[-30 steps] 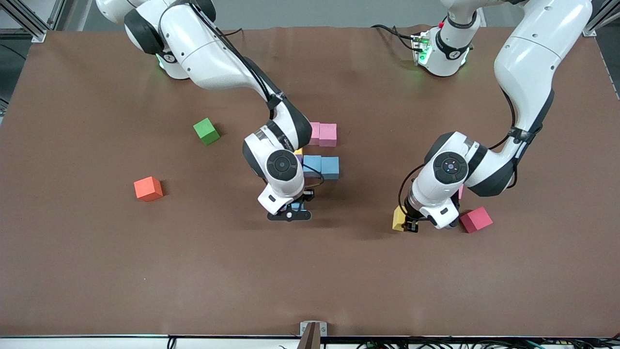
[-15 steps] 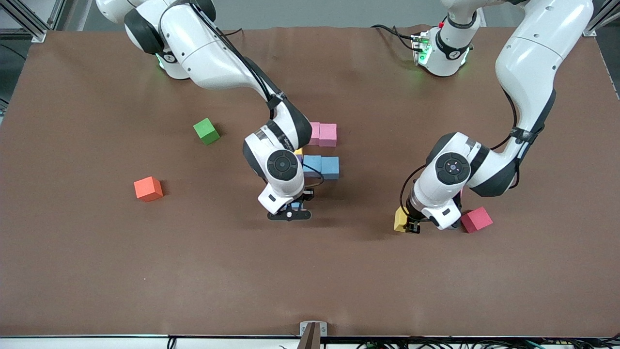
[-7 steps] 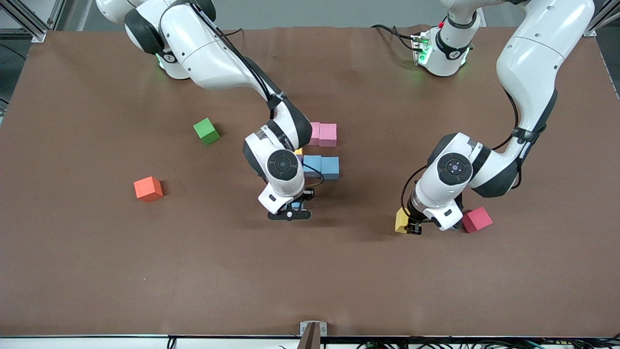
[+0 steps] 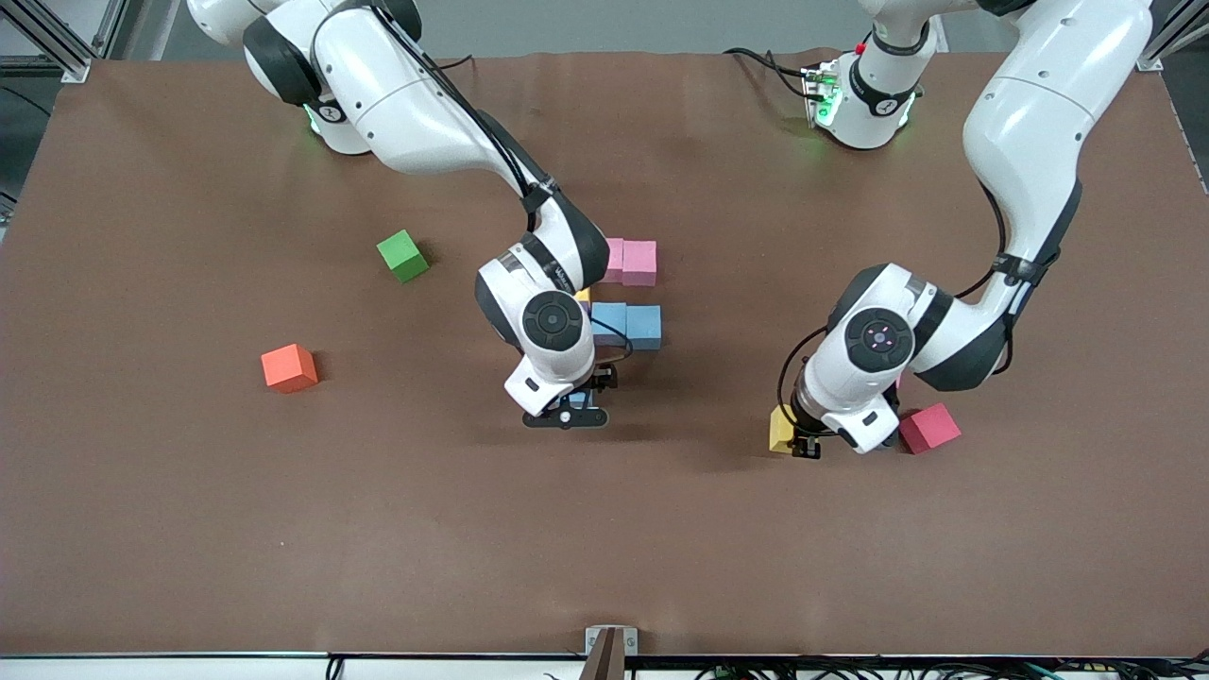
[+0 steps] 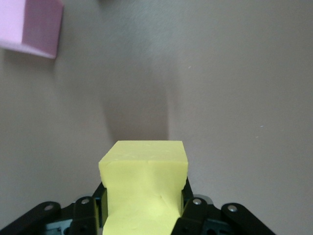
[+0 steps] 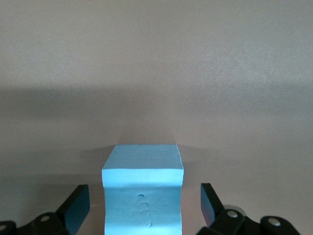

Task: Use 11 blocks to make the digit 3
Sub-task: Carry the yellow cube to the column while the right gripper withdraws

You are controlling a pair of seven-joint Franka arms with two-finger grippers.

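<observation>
My right gripper [image 4: 567, 412] stands open around a light blue block [image 6: 143, 191] on the table; its fingers [image 6: 78, 204] stand clear of the block's sides. That block [image 4: 578, 400] lies nearer the front camera than a light blue pair [image 4: 628, 324] and a pink pair [image 4: 631, 262]. A yellow block's edge [image 4: 583, 296] shows beside the right wrist. My left gripper [image 4: 801, 440] is shut on a yellow block [image 5: 144, 181], low over the mat toward the left arm's end. A red block [image 4: 929, 427] lies beside it. Another pink block [image 5: 29, 24] shows in the left wrist view.
A green cube [image 4: 402, 255] and an orange cube [image 4: 289, 367] lie apart toward the right arm's end of the brown mat [image 4: 604, 548]. The right arm's wrist hides part of the block cluster at the middle.
The right gripper's fingers have opened off the light blue block, which stays where it was. The left gripper with the yellow block has barely shifted.
</observation>
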